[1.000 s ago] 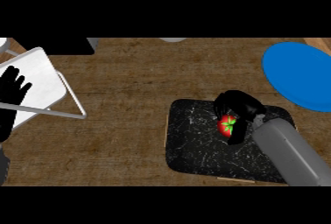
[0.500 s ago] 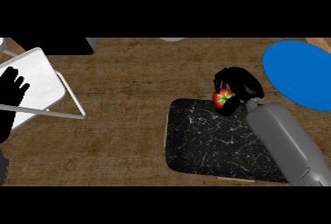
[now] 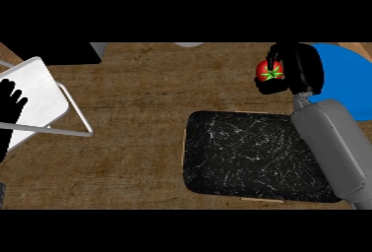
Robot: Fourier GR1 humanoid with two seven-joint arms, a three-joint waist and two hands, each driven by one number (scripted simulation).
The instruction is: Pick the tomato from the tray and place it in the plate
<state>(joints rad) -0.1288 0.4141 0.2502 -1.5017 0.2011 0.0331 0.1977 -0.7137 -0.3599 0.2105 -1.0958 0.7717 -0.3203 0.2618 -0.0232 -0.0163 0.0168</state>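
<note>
Bare wooden counter is seen on the left of the black tray (image 3: 247, 152) and beyond it. The blue plate (image 3: 347, 83), beyond the tray's right corner, is partly covered by the right hand (image 3: 294, 69).

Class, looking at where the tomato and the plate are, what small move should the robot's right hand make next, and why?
Probably carry it a little further right. The right hand holds the tomato off the tray, beside the blue plate's left edge, not yet over it.
</note>
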